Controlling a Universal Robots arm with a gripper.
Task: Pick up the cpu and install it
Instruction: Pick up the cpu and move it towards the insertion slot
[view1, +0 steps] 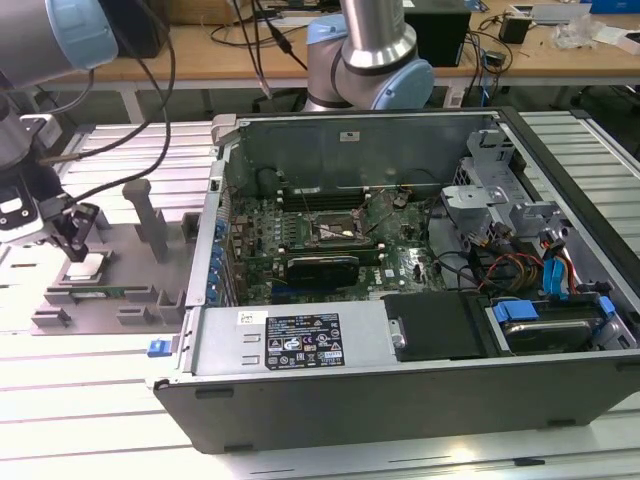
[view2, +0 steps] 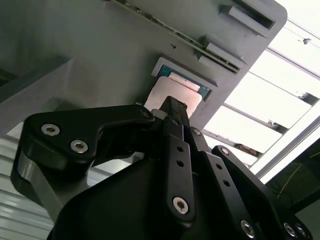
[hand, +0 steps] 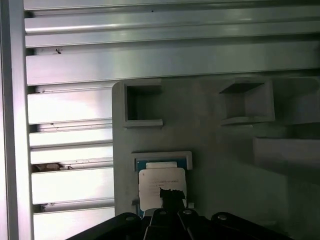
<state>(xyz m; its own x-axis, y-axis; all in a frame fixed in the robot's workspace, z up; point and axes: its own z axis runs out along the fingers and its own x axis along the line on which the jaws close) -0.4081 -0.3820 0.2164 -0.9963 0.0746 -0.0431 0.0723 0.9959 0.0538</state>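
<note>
The cpu (view1: 85, 268) is a small silver square at a shallow recess of the grey tray (view1: 130, 250), on the exterior view's left. In both wrist views the cpu (view2: 170, 90) (hand: 161, 182) looks slightly skewed over the recess's blue-green edge. My gripper (view1: 78, 242) hangs directly above it, its black tip (view2: 172, 106) (hand: 172, 194) over the chip's near edge. I cannot tell whether the tip touches the chip. The open computer case (view1: 400, 390) lies to the exterior view's right, with the motherboard socket (view1: 335, 232) near its middle.
The tray carries upright grey posts (view1: 148, 215) and square pockets (hand: 144, 104) beside the chip. The slatted metal table (view1: 90, 400) surrounds it. Inside the case are drive cages (view1: 480, 195), coloured cables (view1: 555, 275) and a black cover (view1: 435, 325). The arm's base (view1: 370, 70) stands behind.
</note>
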